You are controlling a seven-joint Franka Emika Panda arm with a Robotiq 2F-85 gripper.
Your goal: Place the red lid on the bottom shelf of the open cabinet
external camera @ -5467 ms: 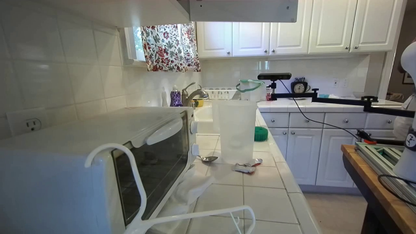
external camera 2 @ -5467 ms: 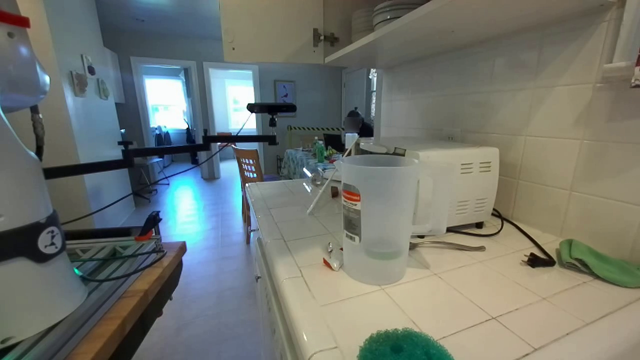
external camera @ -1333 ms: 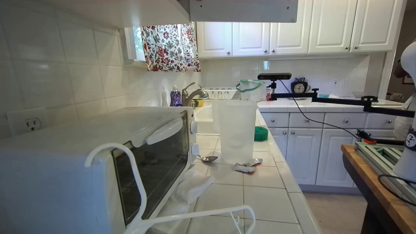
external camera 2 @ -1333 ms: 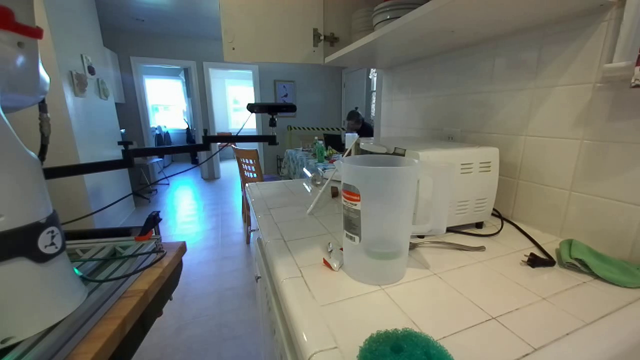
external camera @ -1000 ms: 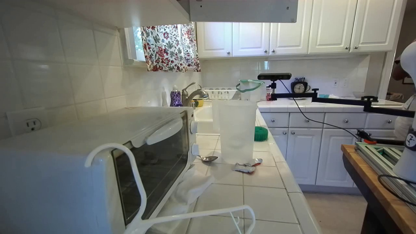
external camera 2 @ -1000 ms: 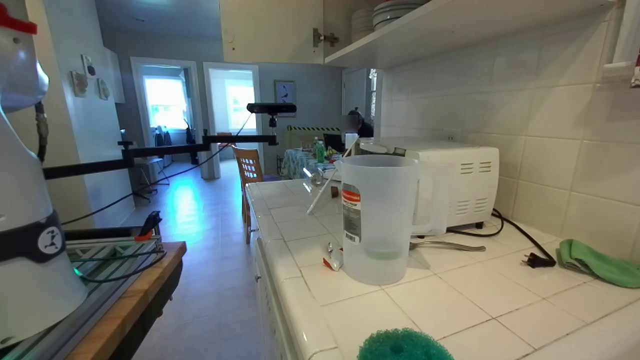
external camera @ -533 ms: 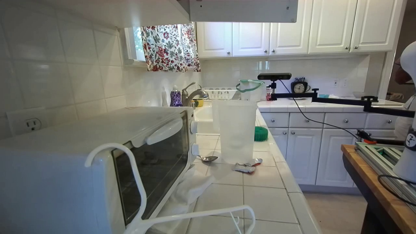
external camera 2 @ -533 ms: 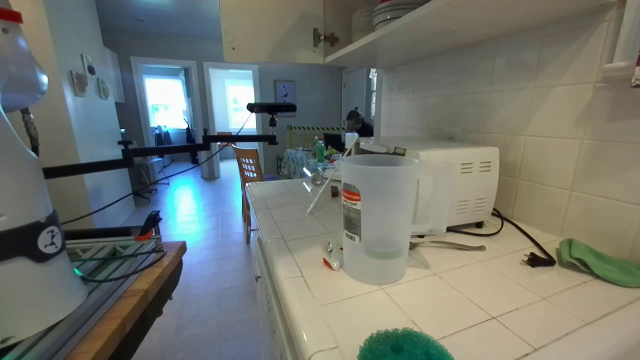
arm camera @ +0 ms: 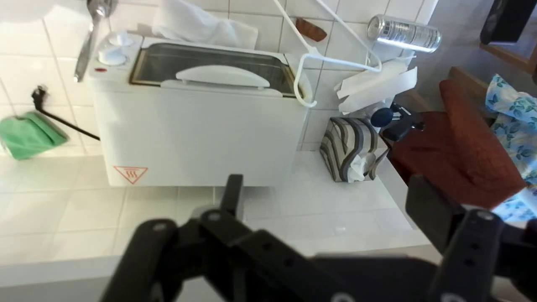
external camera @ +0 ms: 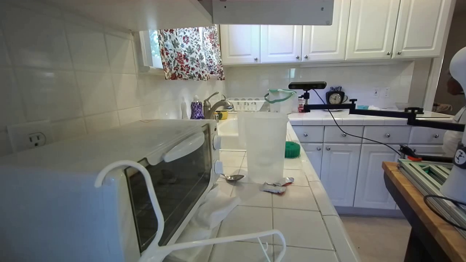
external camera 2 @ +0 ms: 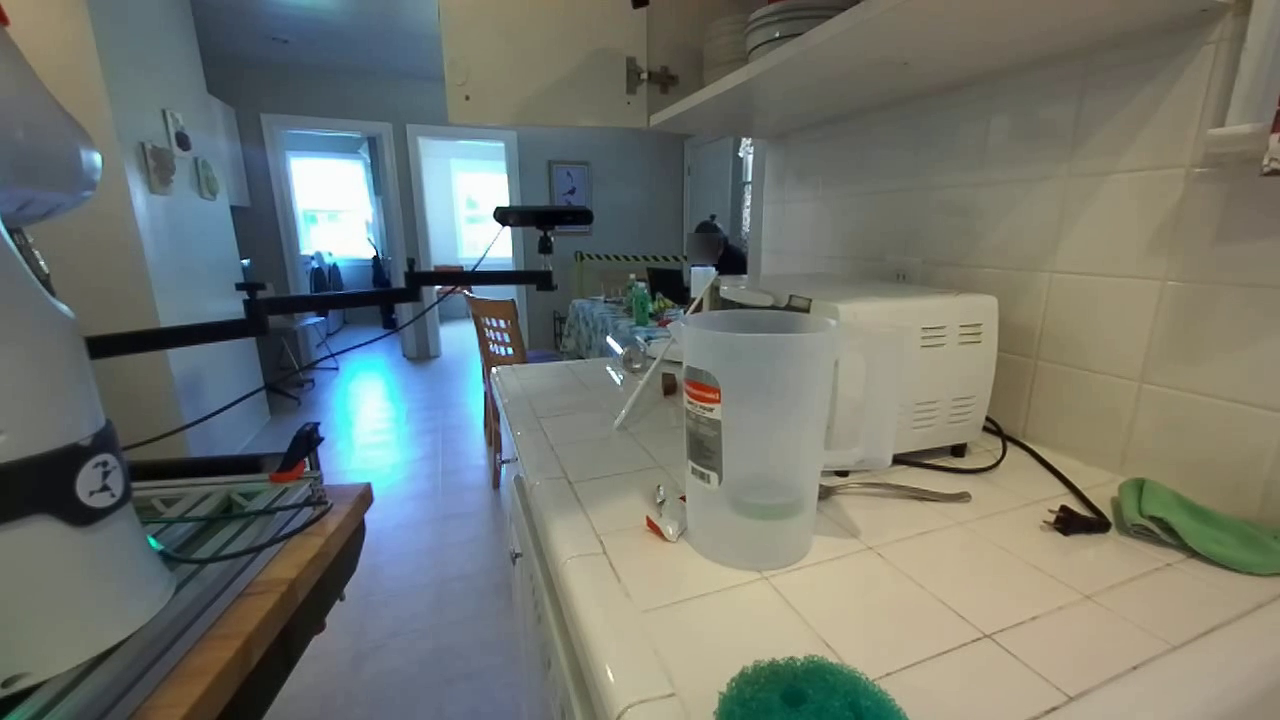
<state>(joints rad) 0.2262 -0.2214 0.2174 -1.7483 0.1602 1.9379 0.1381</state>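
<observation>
A faucet (external camera: pixel 220 104), toaster oven (arm camera: pixel 197 134) and panelled cabinets (external camera: pixel 325 40) show a kitchen.

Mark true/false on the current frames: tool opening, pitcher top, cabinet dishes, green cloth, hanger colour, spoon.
1. The tool stands open in the wrist view. True.
2. The red lid covers the pitcher. False: the top of the pitcher is uncovered.
3. Dishes are stacked in the open cabinet. True.
4. The green cloth hangs from the faucet. False: it lies on the counter, near the plug.
5. The hanger is black. False: it is white.
6. The spoon lies on the counter. True.
</observation>
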